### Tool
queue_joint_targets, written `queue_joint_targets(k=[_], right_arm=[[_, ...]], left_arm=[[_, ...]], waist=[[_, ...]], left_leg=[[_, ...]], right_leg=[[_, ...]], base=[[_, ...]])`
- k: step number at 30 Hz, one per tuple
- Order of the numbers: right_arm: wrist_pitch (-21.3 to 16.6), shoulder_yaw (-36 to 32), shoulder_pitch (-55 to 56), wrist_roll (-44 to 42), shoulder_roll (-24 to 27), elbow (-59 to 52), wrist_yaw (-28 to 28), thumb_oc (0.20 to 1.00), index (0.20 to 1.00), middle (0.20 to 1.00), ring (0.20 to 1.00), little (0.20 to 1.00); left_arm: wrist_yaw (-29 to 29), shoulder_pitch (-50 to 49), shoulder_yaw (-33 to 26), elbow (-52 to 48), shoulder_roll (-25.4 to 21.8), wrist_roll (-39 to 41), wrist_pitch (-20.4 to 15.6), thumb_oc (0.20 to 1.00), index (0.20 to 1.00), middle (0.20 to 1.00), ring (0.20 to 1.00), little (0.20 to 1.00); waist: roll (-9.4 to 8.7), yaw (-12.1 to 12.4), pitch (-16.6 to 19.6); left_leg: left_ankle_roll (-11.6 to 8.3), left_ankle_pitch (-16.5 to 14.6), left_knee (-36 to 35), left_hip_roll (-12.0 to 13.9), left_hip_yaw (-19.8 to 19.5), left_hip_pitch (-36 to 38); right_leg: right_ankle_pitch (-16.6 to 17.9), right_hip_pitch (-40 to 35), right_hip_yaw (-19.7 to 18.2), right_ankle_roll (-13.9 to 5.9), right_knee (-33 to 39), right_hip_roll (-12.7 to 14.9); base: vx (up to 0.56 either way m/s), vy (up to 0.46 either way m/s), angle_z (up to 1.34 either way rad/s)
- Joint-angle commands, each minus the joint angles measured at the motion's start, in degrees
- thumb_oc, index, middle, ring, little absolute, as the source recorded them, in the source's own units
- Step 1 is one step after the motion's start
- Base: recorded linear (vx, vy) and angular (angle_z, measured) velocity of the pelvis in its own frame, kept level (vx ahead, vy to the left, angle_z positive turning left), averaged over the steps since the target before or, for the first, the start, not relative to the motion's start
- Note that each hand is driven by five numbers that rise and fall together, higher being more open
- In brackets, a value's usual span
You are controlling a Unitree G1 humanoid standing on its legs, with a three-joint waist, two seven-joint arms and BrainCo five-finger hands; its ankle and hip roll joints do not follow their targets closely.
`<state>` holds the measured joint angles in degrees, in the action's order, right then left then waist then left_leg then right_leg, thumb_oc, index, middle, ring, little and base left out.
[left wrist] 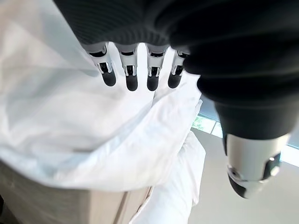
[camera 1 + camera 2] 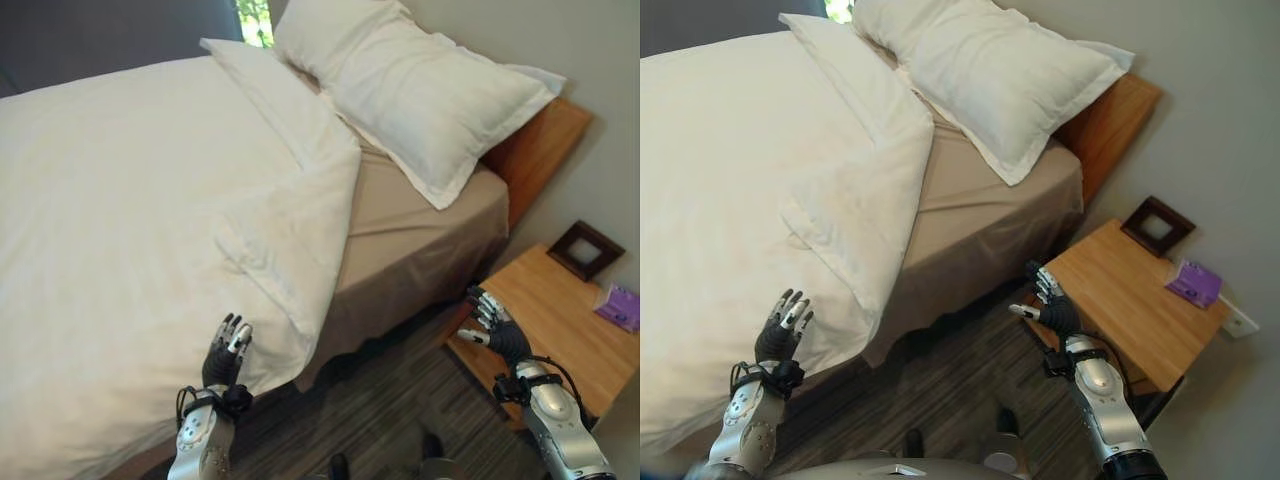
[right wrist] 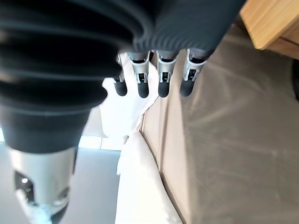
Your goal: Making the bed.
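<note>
We are holding the left hand (image 2: pixel 226 352) with fingers extended, empty, at the duvet's (image 2: pixel 130 200) folded-back corner near the bed edge. The right hand (image 2: pixel 497 328), fingers loosely spread, is hovering beside the nightstand (image 2: pixel 570 310). Beyond, tan sheet (image 2: pixel 420 225) is lying exposed below the pillow (image 2: pixel 420 90). Judgement: pinch the corner, draw it headward evenly.

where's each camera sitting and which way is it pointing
Left eye view: on the head, looking down at the duvet, pillow and nightstand; both robot hands show.
Right eye view: beside it, same scene.
Left wrist view: behind the left robot hand, facing the duvet's edge.
Right wrist view: behind the right robot hand, facing the sheet.
Both wrist views share the pillow.
</note>
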<state>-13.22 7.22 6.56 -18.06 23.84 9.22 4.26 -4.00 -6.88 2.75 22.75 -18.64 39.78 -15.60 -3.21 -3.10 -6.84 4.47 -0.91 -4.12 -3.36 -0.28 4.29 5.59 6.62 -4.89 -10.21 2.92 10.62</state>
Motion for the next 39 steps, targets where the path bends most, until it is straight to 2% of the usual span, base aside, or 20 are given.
queue_joint_targets(k=[1, 4, 5, 9, 12, 13, 14, 15, 16, 17, 18, 19, 20, 23, 25, 33, 39], right_arm=[[-3.1, -1.8, -1.4, -0.3, 2.0, -3.0, 0.1, 1.000, 1.000, 1.000, 1.000, 1.000], [-3.2, -1.7, -1.4, -0.5, 2.1, -2.8, 0.2, 1.000, 1.000, 1.000, 1.000, 1.000], [-3.3, -0.8, -1.9, -0.7, 2.3, -2.3, 0.2, 1.000, 1.000, 1.000, 1.000, 1.000], [-3.7, 0.9, -2.8, -1.1, 3.8, -2.8, 0.9, 1.000, 1.000, 1.000, 1.000, 1.000], [-4.0, 1.4, -3.6, -1.1, 5.4, -2.5, 0.7, 1.000, 1.000, 1.000, 1.000, 1.000], [-4.0, 1.4, -3.7, -1.1, 5.4, -2.5, 0.7, 1.000, 1.000, 1.000, 1.000, 1.000], [-4.1, 1.5, -4.3, -1.3, 6.1, -2.7, 0.1, 1.000, 1.000, 1.000, 1.000, 1.000], [-4.1, 1.5, -4.3, -1.3, 6.1, -2.7, 0.1, 1.000, 1.000, 1.000, 1.000, 1.000], [-4.0, 1.0, -4.1, -1.2, 6.1, -3.0, -0.1, 1.000, 1.000, 1.000, 1.000, 1.000], [-3.9, 0.6, -3.7, -1.3, 5.9, -2.9, -0.2, 1.000, 1.000, 1.000, 1.000, 1.000], [-3.9, 0.6, -3.7, -1.3, 5.9, -3.0, -0.2, 1.000, 1.000, 1.000, 1.000, 1.000], [-4.0, 0.3, -3.0, -1.3, 5.5, -2.9, -0.3, 1.000, 1.000, 1.000, 1.000, 1.000], [-4.0, 0.3, -2.1, -1.2, 4.7, -3.2, -0.4, 1.000, 1.000, 1.000, 1.000, 1.000], [-3.9, 0.1, -1.6, -0.9, 3.9, -2.9, -0.7, 1.000, 1.000, 1.000, 1.000, 1.000], [-3.8, -0.2, 0.0, -4.1, 1.7, -2.5, 0.0, 1.000, 1.000, 1.000, 1.000, 1.000], [-2.5, 0.8, 1.0, -6.8, 0.4, -2.1, 1.4, 1.000, 1.000, 1.000, 1.000, 1.000], [-2.4, 0.8, 1.0, -7.4, 0.2, -1.8, 1.2, 1.000, 1.000, 1.000, 1.000, 1.000]], left_arm=[[-1.8, 4.6, 1.5, -3.1, -2.0, -2.0, -2.3, 1.000, 1.000, 1.000, 1.000, 1.000], [-2.0, 4.6, 2.2, -3.7, -1.4, -1.7, -2.2, 1.000, 1.000, 1.000, 1.000, 1.000], [-2.3, 4.2, 2.4, -4.0, -0.7, -1.4, -2.2, 1.000, 1.000, 1.000, 1.000, 1.000], [-2.6, 2.2, 1.8, -3.9, 0.7, 0.9, -1.9, 1.000, 1.000, 1.000, 1.000, 1.000], [-2.8, 2.2, 2.3, -3.7, 1.3, 1.4, -1.7, 1.000, 1.000, 1.000, 1.000, 1.000], [-2.8, 2.2, 2.3, -3.6, 1.3, 1.5, -1.7, 1.000, 1.000, 1.000, 1.000, 1.000], [-2.8, 3.8, 2.8, -3.6, 2.0, 3.7, -1.9, 1.000, 1.000, 1.000, 1.000, 1.000], [-2.8, 3.8, 2.8, -3.6, 2.0, 3.7, -1.9, 1.000, 1.000, 1.000, 1.000, 1.000], [-3.1, 4.2, 3.0, -3.8, 2.1, 3.8, -1.7, 1.000, 1.000, 1.000, 1.000, 1.000], [-3.1, 4.4, 3.0, -3.7, 2.0, 3.8, -1.7, 1.000, 1.000, 1.000, 1.000, 1.000], [-3.1, 4.4, 3.0, -3.7, 2.0, 3.8, -1.7, 1.000, 1.000, 1.000, 1.000, 1.000], [-3.1, 4.5, 3.2, -3.3, 1.8, 3.3, -1.8, 1.000, 1.000, 1.000, 1.000, 1.000], [-2.8, 4.2, 3.2, -3.2, 1.8, 2.7, -1.6, 1.000, 1.000, 1.000, 1.000, 1.000], [-2.2, 4.4, 3.0, -2.2, 1.3, 0.9, -1.8, 1.000, 1.000, 1.000, 1.000, 1.000], [-1.6, 4.2, 2.0, -2.2, 0.1, -0.6, -2.0, 1.000, 1.000, 1.000, 1.000, 1.000], [-0.9, 1.3, -0.7, -1.4, 0.2, -0.8, -1.6, 1.000, 1.000, 1.000, 1.000, 1.000], [-0.7, 0.8, 0.1, -1.8, 1.1, -0.3, -1.4, 1.000, 1.000, 1.000, 1.000, 1.000]], waist=[[-1.84, -0.6, 0.0], [-1.98, -0.5, 0.4], [-1.80, 0.2, 1.2], [-1.48, 1.3, 2.1], [-1.30, 1.8, 1.6], [-1.29, 1.7, 1.6], [-2.08, 1.3, 0.4], [-2.07, 1.3, 0.4], [-2.47, 0.7, 0.3], [-2.44, 0.4, 0.4], [-2.44, 0.4, 0.4], [-1.94, -0.3, 0.7], [-0.93, -1.1, 1.3], [-0.03, -2.0, 2.1], [0.93, -2.8, 3.0], [1.57, -2.0, 3.1], [1.77, -2.1, 3.3]], left_leg=[[-5.30, -0.6, 2.7, 3.7, -0.2, 0.7], [-5.91, -0.3, 2.7, 4.8, -1.8, 0.5], [-7.12, 0.1, 2.5, 6.8, -2.9, 0.1], [-9.29, 2.4, 2.0, 10.1, -4.4, -1.1], [-10.73, 3.9, 4.5, 11.8, -5.0, -3.2], [-10.75, 3.9, 4.6, 11.8, -5.1, -3.3], [-10.22, 4.7, 10.4, 11.2, 0.0, -5.6], [-10.21, 4.6, 10.6, 11.2, 0.0, -5.7], [-9.47, 3.2, 12.1, 10.2, 4.3, -5.7], [-8.94, 2.2, 12.2, 9.4, 6.4, -5.5], [-8.91, 2.2, 12.2, 9.4, 6.5, -5.5], [-8.27, 1.7, 11.3, 8.8, 8.9, -5.3], [-7.98, 2.0, 7.1, 8.3, 9.6, -3.5], [-7.65, 2.8, 3.4, 7.2, 7.3, -2.0], [-7.55, 3.2, 1.3, 6.8, 6.8, -1.0], [-6.99, 3.1, -0.4, 6.0, 7.1, 0.7], [-6.78, 2.9, -0.9, 5.7, 7.6, 0.9]], right_leg=[[6.0, -0.4, 0.1, -1.00, -4.5, 0.4], [4.1, -1.4, -0.2, -0.80, -4.9, -0.1], [1.2, -3.5, 0.1, 0.06, -2.5, -1.4], [-0.5, -5.5, 2.2, 2.14, -1.1, -4.4], [-2.0, -7.0, 4.6, 3.77, -1.0, -6.0], [-2.0, -7.0, 4.7, 3.79, -1.0, -6.0], [-2.2, -8.0, 7.8, 4.79, -1.5, -5.4], [-2.2, -8.0, 7.8, 4.77, -1.5, -5.4], [-2.1, -8.5, 8.5, 4.97, -1.5, -5.3], [-2.1, -8.5, 8.9, 5.06, -1.5, -5.5], [-2.2, -8.6, 8.8, 5.04, -1.5, -5.5], [-2.3, -8.2, 9.1, 5.01, -2.2, -5.8], [-2.4, -7.8, 9.1, 4.91, -2.3, -6.5], [-2.4, -7.8, 9.0, 4.77, -1.8, -6.6], [-2.6, -8.1, 8.2, 4.47, -1.4, -6.3], [-1.9, -8.9, 7.4, 3.90, -0.3, -5.3], [-1.5, -8.9, 6.6, 3.55, 0.3, -5.1]], base=[[0.04, -0.178, 1.03], [0.02, -0.222, 1.04], [0.01, -0.281, 0.27], [0.01, -0.356, 0.13], [-0.02, -0.257, 0.14], [-0.11, -0.261, 0.38], [-0.10, -0.190, 0.41], [-0.13, -0.266, 0.79], [-0.06, -0.103, 0.74], [-0.06, -0.102, 0.68], [-0.03, -0.025, 0.25], [-0.01, 0.058, 0.12], [0.00, 0.085, 0.15], [0.02, 0.064, 0.11], [0.05, 0.097, 0.10], [0.03, 0.070, 0.02], [0.01, 0.024, 0.00]])
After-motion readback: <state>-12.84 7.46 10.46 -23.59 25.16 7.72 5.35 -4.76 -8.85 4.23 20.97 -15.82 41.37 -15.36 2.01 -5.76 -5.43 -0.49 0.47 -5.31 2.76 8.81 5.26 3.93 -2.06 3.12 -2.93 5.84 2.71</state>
